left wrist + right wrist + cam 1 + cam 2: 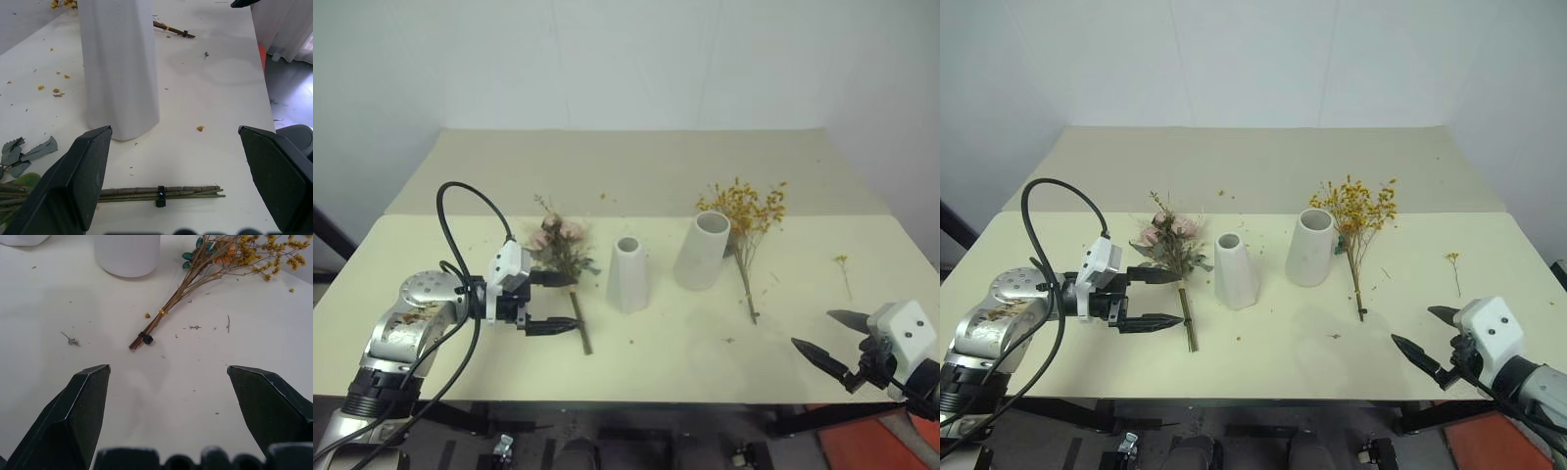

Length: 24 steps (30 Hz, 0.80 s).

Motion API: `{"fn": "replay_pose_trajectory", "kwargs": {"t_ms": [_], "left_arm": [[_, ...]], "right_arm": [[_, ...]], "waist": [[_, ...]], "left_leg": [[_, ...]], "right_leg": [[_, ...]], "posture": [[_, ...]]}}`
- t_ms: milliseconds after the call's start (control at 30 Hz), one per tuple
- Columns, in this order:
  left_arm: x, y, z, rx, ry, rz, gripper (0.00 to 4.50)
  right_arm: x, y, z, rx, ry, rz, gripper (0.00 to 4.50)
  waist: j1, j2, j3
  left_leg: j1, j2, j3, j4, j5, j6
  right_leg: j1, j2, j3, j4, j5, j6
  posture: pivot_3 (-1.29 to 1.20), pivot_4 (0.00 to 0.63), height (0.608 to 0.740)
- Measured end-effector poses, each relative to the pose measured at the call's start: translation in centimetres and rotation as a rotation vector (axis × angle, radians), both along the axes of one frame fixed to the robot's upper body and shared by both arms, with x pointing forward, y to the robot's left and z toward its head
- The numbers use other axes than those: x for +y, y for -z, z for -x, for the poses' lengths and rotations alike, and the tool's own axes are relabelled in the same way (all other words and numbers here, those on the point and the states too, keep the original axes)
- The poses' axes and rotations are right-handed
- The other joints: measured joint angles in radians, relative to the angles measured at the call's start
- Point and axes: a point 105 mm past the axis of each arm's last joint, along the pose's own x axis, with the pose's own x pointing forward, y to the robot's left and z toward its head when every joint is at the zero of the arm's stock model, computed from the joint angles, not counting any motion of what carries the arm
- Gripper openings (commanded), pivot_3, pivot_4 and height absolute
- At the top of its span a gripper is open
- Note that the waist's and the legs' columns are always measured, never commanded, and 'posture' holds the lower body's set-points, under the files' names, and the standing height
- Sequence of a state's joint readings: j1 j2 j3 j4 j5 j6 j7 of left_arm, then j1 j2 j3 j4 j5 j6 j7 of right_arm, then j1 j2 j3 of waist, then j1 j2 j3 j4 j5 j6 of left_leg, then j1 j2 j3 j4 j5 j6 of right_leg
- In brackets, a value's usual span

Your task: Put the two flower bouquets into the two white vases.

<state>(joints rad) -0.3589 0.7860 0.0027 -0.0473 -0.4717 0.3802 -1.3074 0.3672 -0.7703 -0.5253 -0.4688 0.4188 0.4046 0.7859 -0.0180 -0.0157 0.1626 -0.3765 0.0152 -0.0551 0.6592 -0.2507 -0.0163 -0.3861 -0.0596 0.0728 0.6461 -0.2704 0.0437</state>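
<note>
Beside the slimmer vase (628,273), the rose bouquet (558,250) stems are straddled by spread, empty left fingers (551,304); a sideways sweep could topple it.

In the left wrist view, the matte white tapered vase (120,63) is cut off by the frame's top edge; the pink-rose bouquet's blooms lie beyond the left edge.

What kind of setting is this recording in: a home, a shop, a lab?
Probably a lab or test room: a plain cream table against bare white walls, set only with two white vases and two flower bouquets.
</note>
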Motion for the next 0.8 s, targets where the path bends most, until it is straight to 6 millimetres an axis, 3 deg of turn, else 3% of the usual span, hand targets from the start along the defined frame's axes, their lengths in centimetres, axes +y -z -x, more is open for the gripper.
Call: {"fn": "replay_pose_trajectory", "kwargs": {"t_ms": [800], "left_arm": [[0.08, 0.14, -0.11, -0.001, -0.022, 0.001, 4.5]], "right_arm": [[0.23, -0.57, -0.51, -0.018, -0.024, 0.007, 4.48]], "waist": [[0.0, 0.0, 0.0]], "left_leg": [[0.0, 0.0, 0.0, 0.0, 0.0, 0.0]], "right_leg": [[0.0, 0.0, 0.0, 0.0, 0.0, 0.0]], "posture": [[0.0, 0.15, 0.74]]}}
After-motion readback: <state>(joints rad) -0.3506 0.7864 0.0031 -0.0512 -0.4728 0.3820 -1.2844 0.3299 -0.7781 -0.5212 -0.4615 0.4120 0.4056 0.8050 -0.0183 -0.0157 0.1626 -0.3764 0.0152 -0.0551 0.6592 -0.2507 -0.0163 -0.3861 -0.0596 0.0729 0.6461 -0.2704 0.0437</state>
